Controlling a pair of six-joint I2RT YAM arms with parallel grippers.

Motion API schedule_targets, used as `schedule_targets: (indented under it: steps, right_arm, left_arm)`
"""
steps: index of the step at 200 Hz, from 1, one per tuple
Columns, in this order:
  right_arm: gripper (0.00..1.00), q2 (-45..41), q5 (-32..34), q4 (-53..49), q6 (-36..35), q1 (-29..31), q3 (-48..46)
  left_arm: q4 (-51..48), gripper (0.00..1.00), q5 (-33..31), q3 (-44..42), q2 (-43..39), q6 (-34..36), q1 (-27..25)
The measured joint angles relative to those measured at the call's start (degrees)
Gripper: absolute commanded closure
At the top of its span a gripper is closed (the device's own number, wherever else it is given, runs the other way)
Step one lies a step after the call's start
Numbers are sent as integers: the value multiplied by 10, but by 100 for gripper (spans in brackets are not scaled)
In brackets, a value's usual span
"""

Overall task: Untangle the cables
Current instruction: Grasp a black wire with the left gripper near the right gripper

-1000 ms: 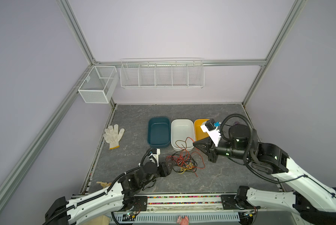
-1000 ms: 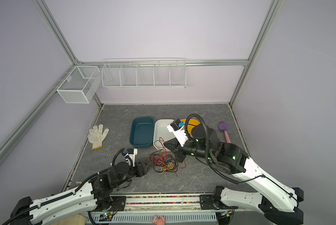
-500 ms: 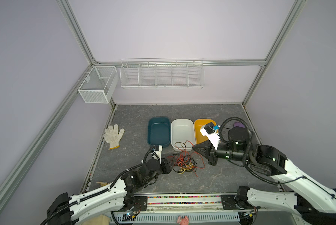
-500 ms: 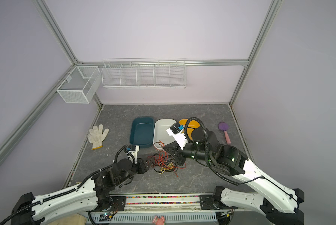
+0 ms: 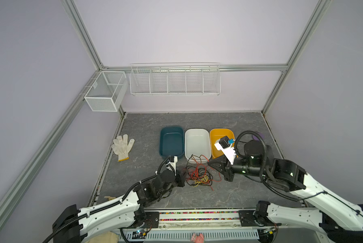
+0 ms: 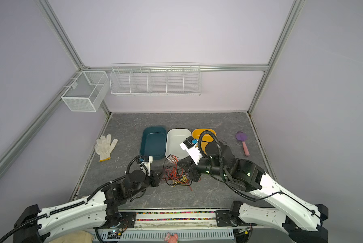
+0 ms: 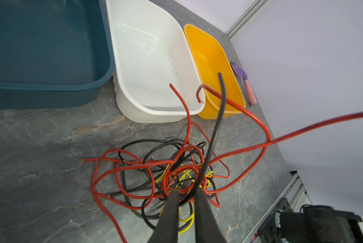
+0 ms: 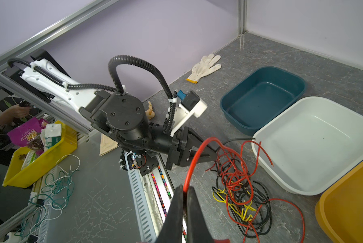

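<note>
Left wrist view has our left claw [image 7: 186,191] pinched on a black cable [image 7: 216,126]; our right claw [image 8: 184,187] clamps a red cable [image 8: 194,155]. We judge these cables [image 5: 197,175] light, springy and slick, best gripped near a free end. They lie knotted on the counter [image 5: 146,130], just in front of three tubs. Blue tub [image 5: 171,143] and orange tub [image 5: 218,133] hold nothing; cable ends arch over the otherwise bare white tub [image 5: 197,141].

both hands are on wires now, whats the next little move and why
Probably ease the right hand away from the tangled cables while the left hand holds. The right is shut on a red cable running straight into them; the left pinches a black cable there. Pulling apart should slide the red strand free.
</note>
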Motion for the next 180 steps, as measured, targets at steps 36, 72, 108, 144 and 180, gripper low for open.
schedule_targets:
  steps: [36, 72, 108, 144, 180]
  right_arm:
    - [93, -6, 15, 11, 0, 0, -26]
    - [93, -9, 35, 20, 0, 0, -59]
    - [93, -9, 56, 43, 8, -3, -103]
    - [94, 28, 62, 77, 26, -12, -150]
    - [94, 90, 55, 115, 37, -18, -179]
  left_arm:
    - [-14, 100, 0, 1, -29, 1, 0]
    - [-38, 100, 0, 1, -73, 0, 0]
    - [-69, 100, 0, 13, -96, 0, 0]
    - [-100, 100, 2, 82, -109, 3, 0]
    - [-108, 100, 13, 144, -111, 11, 0]
